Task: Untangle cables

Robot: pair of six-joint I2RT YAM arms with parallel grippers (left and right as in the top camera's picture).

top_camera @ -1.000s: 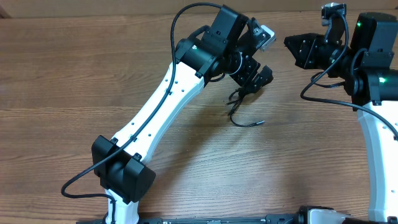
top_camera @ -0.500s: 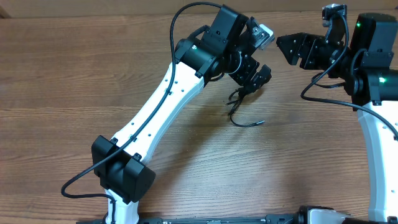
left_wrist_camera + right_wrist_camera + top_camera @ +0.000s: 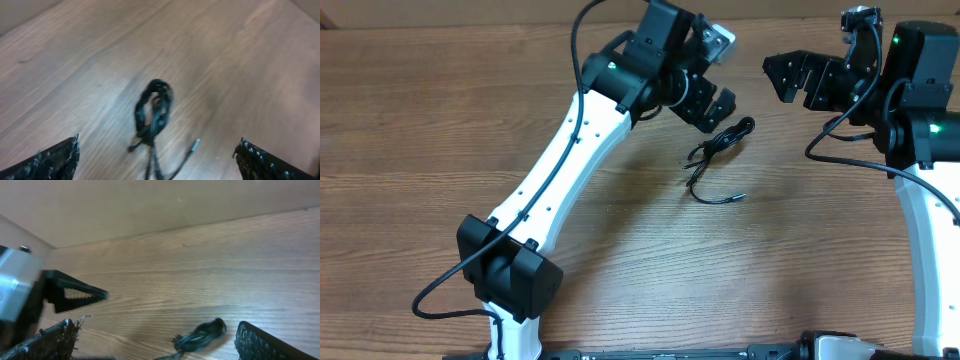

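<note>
The cables (image 3: 722,143) lie on the wooden table as a small black bundle, with loose ends trailing toward the front (image 3: 715,196). My left gripper (image 3: 708,102) hangs open just behind and to the left of the bundle, touching nothing. In the left wrist view the cables (image 3: 152,112) lie ahead of the left gripper (image 3: 157,150), whose jaws stand wide apart. My right gripper (image 3: 792,80) is open, off to the right of the bundle and apart from it. In the right wrist view the cables (image 3: 202,332) lie beyond the empty right gripper (image 3: 157,335).
The left arm's white link (image 3: 560,170) crosses the table diagonally from its base at the front left. The right arm's base (image 3: 920,130) stands at the right edge. A left finger (image 3: 75,295) shows in the right wrist view. The table's back edge (image 3: 175,227) is close behind.
My left gripper has drawn back and to the left, uncovering the cable bundle, which stays where it was. The right gripper's jaws have spread from shut to wide open.
</note>
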